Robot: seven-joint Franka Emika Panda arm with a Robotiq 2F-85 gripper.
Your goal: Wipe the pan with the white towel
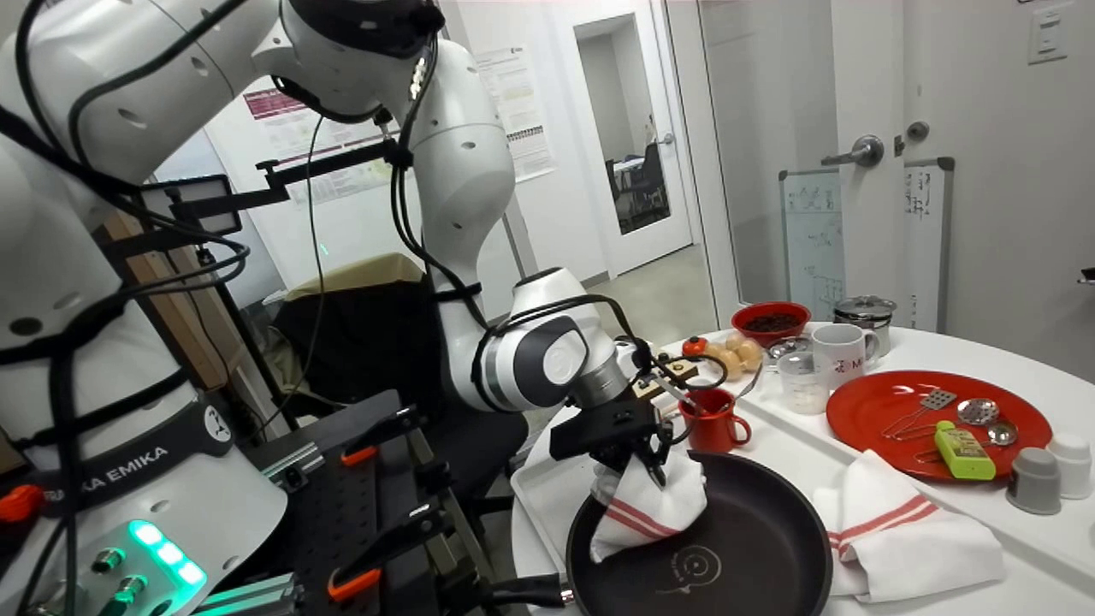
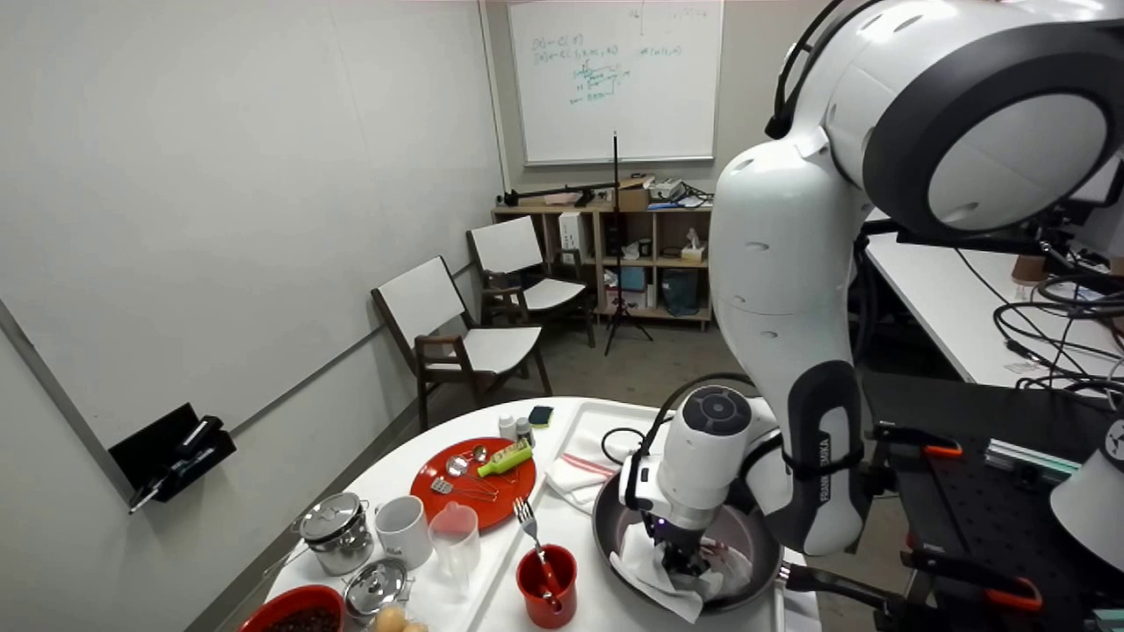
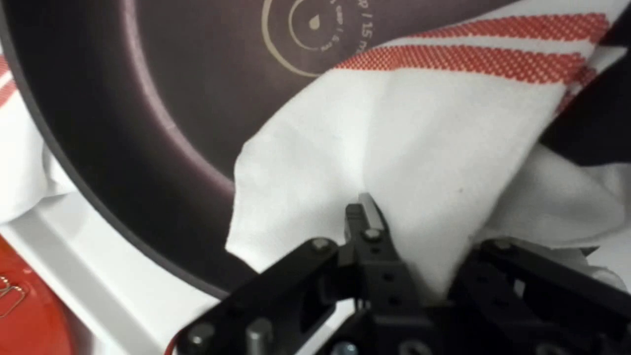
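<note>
- The white robot arm bends up high, with its end low over the round black frying pan.
- Its black hand points down, leaning a little.
- The hand pinches a white cloth towel with red stripes between its fingers.
- This towel is inside the pan, near the edge.
- A second striped white towel lies just beside the pan.

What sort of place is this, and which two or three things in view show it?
Probably a robotics lab with a kitchen mock-up: a robot arm, a whiteboard bearing handwriting, and a pan.
</note>
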